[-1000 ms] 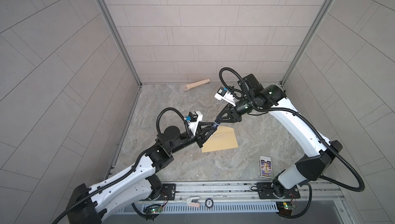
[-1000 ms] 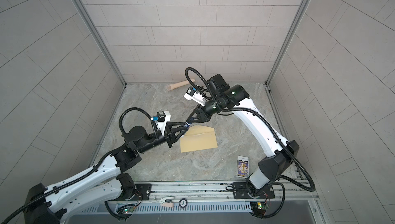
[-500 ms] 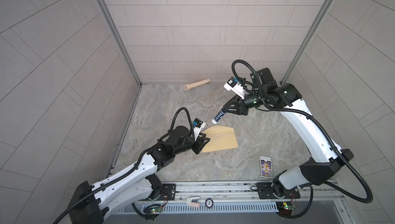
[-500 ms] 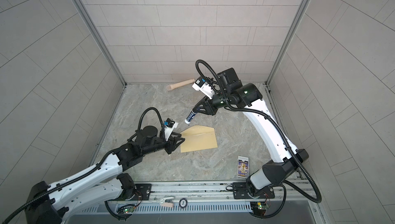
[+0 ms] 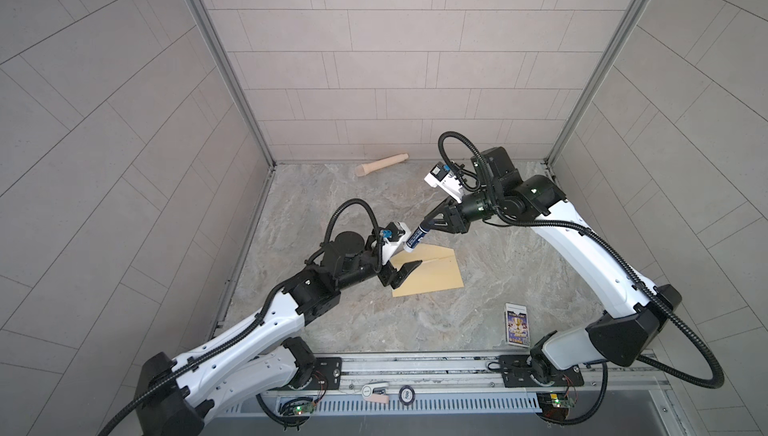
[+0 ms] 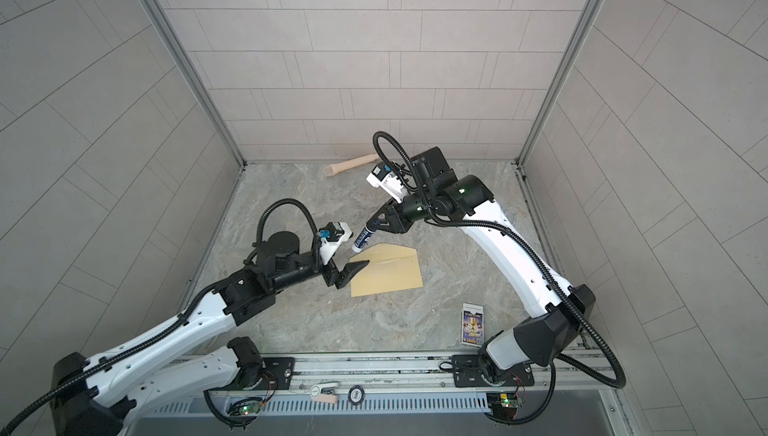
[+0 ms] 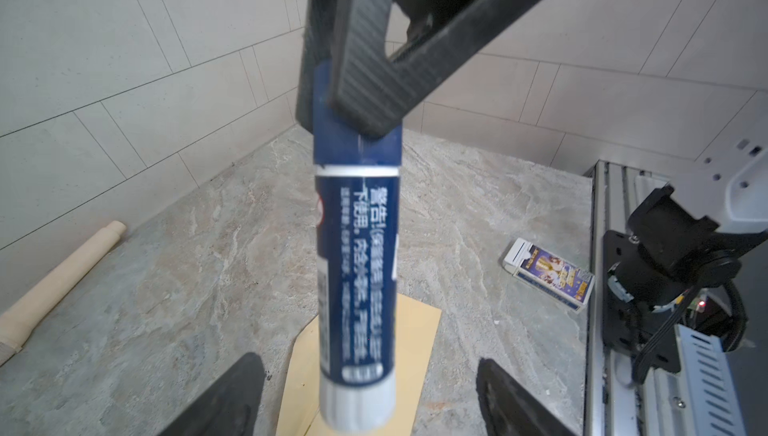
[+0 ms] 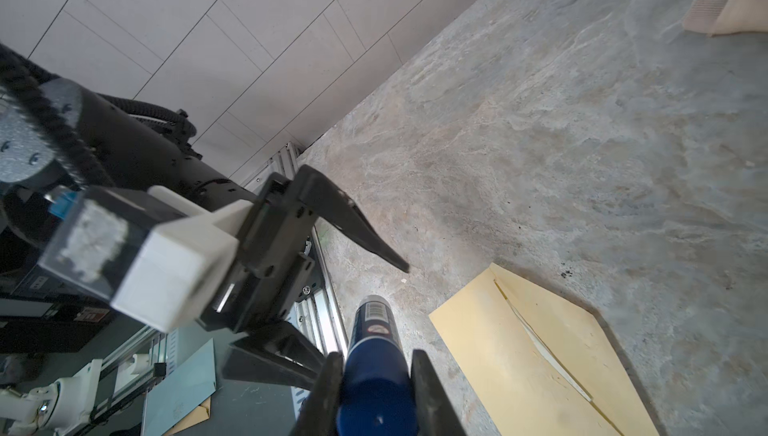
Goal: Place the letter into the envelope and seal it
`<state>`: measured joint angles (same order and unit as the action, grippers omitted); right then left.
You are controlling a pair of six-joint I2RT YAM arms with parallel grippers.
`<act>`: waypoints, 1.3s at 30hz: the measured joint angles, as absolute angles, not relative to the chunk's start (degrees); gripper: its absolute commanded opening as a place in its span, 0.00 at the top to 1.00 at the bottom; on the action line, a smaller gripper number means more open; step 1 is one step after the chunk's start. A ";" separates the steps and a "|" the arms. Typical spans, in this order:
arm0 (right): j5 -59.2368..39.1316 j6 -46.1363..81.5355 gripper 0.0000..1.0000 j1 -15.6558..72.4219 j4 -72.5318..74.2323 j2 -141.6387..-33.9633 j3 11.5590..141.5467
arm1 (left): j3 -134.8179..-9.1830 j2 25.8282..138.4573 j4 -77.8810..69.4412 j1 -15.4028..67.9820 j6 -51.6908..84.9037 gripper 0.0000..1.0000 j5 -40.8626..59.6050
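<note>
The envelope (image 5: 436, 278) lay flat around the middle of the marble surface (image 5: 415, 330). Its long axis ran left to right with a slight skew. Its triangular flap was open and lay flat off the far long side, pointing toward the far wall. A thin cream strip showed along the mouth, apparently the edge of the letter (image 8: 557, 358) tucked inside. The rest of the sheet was hidden.

The right fingers (image 8: 428, 392) were clamped on the dark-blue upper end of a glue stick (image 5: 417, 237). The stick slanted down toward the near left, and its white end hung at the far left edge of the flap. Whether that end touched the paper could not be told.

The left fingers (image 7: 232, 396) stood wide apart with nothing gripped between them. In both top views they sat low over the left end of the envelope. Contact with the paper could not be made out. In the left wrist view the glue stick hung in front of them, its white end over the gap between the two fingers, with the envelope below.

A wooden peg (image 5: 380, 164) lay along the far wall. A card box (image 5: 516, 325) lay near the front right, well apart from the envelope.
</note>
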<state>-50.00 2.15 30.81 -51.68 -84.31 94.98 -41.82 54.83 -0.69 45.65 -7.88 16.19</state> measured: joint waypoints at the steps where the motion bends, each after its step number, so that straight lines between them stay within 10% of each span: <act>1: -49.98 2.20 1.00 31.48 -51.64 -84.33 94.98 | -42.30 55.48 -0.62 45.65 -8.80 0.13 16.08; 7: -49.89 2.59 1.00 33.01 -51.57 -84.75 94.98 | -46.68 57.84 -2.31 45.65 -12.14 0.26 16.14; 15: -48.99 2.94 1.00 32.95 -51.64 -85.69 94.91 | -48.29 60.16 -3.55 45.36 -10.98 1.00 18.24; 39: -55.35 -10.85 1.00 22.09 -64.99 -90.32 115.57 | -34.68 52.88 -4.05 39.13 8.21 1.00 29.63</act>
<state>-55.35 -10.85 22.09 -64.99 -90.32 115.57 -34.68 52.88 -4.05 39.13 8.21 29.63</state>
